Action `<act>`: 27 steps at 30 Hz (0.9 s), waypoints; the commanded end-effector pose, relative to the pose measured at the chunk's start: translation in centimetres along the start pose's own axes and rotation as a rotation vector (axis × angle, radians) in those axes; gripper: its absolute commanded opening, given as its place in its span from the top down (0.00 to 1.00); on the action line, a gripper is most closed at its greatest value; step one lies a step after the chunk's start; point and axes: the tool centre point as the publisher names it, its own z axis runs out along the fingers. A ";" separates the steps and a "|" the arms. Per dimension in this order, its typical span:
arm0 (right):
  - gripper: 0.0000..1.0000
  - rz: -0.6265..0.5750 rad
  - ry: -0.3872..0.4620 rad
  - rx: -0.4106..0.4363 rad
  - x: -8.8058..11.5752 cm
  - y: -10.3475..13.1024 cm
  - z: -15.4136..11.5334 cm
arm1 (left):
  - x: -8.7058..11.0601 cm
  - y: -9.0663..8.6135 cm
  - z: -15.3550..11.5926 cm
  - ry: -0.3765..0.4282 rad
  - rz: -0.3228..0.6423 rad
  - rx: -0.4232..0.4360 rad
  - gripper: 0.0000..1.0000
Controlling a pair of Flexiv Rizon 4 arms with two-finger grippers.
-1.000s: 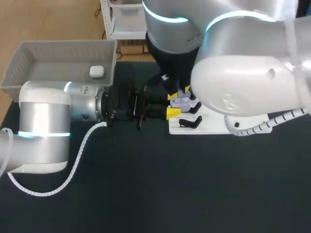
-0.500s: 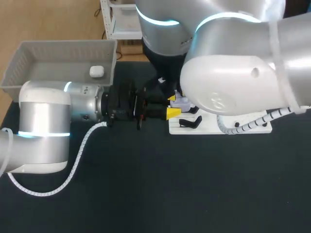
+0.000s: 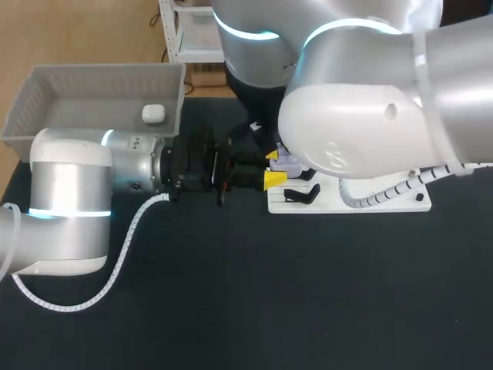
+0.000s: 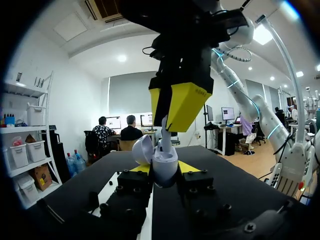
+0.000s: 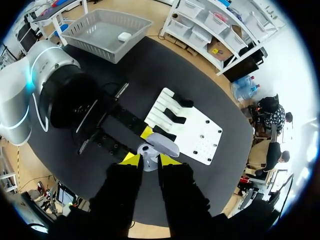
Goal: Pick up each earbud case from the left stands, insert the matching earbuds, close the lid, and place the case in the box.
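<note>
Basket with one white case at the table's far-left corner; right arm overhangs the stand. Left fingers, level, pinch an open lilac case; right fingers, overhead, pinch an earbud.

In the head view the right arm covers the right gripper and most of the stand. Of the case most of the lilac body shows, at the arm's 8 o'clock edge. The left arm is cut off at 9 o'clock. From the left wrist, the case hides most of the yellow tips of the left gripper. The earbud pinched by the right gripper shows only a pale stem, its lower end lost inside the case.
</note>
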 end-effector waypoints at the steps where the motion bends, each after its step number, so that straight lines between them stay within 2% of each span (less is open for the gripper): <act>1: 1.00 0.000 0.003 -0.004 -0.1 -0.1 0.3 | 0.0 -0.2 0.0 0.000 0.002 -0.005 1.00; 27: 1.00 -0.004 0.007 -0.009 -0.6 -0.2 1.1 | 0.0 -0.2 0.0 0.000 0.002 -0.005 1.00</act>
